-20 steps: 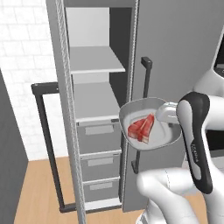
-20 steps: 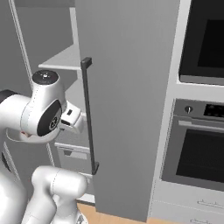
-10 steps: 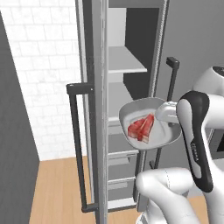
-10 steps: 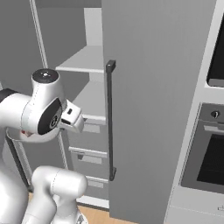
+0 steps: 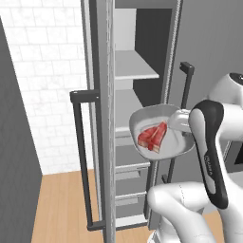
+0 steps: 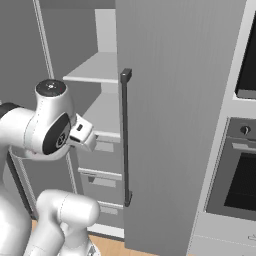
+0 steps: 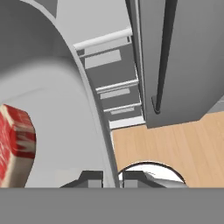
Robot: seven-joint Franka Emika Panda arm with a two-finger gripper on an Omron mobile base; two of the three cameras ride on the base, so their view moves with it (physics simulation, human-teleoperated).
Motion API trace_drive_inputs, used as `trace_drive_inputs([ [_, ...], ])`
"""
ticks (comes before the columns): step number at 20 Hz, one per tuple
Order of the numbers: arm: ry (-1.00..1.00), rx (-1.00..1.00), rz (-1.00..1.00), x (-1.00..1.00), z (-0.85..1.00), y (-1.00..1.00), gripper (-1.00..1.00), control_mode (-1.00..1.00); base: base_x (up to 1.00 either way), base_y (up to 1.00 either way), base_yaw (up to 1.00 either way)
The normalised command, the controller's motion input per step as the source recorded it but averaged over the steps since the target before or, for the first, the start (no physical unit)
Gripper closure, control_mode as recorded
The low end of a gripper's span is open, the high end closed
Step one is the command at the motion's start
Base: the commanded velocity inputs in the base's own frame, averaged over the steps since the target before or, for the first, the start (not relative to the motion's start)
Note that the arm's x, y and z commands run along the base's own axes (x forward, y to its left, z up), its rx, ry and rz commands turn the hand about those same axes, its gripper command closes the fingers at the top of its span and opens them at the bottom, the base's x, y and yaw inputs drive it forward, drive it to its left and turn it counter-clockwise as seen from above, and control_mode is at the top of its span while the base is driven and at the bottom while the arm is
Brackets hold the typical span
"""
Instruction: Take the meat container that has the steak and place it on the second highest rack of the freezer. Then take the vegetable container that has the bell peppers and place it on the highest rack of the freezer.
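My gripper point(image 5: 177, 122) is shut on the rim of the grey meat container point(image 5: 163, 124), held level in front of the open freezer point(image 5: 142, 28). The red marbled steak point(image 5: 153, 136) lies inside it. In the hand view the container wall point(image 7: 57, 92) runs between my gripper's point(image 7: 112, 179) fingertips point(image 7: 91, 179), with the steak point(image 7: 15, 144) at the left. The highest rack point(image 5: 135, 66) is above the container; the second rack point(image 5: 123, 105) is just behind it, about level with it. Both racks point(image 6: 95, 70) point(image 6: 107, 112) are bare. The bell peppers are out of view.
Open freezer doors flank the arm: one with a dark bar handle point(image 5: 79, 156) to the left, one point(image 6: 125, 137) to the right. Grey drawers point(image 6: 102, 175) sit below the racks. A black-windowed oven point(image 6: 240, 170) stands at the right. Wood floor point(image 7: 175, 144) lies below.
The whole scene has shifted in both base views, so the base has driven and the freezer now sits further right. The container with the steak stays in my gripper.
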Motion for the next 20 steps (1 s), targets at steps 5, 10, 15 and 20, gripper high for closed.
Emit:
trace_drive_inputs([
  [5, 0.01, 0.0, -0.29, 0.81, -0.01, 0.0, 1.0, -1.0, 0.0, 0.0, 0.0],
  [10, 0.07, 0.05, -0.35, 0.95, -0.15, 0.0, 1.0, -1.0, 0.0, 0.0, 0.0],
  [15, 0.07, 0.19, -0.31, 0.77, -0.46, 0.07, 1.0, -1.0, 0.0, 0.0, 0.0],
  [20, 0.01, 0.14, -0.3, 0.73, -0.55, 0.2, 1.0, -1.0, 0.0, 0.0, 0.0],
])
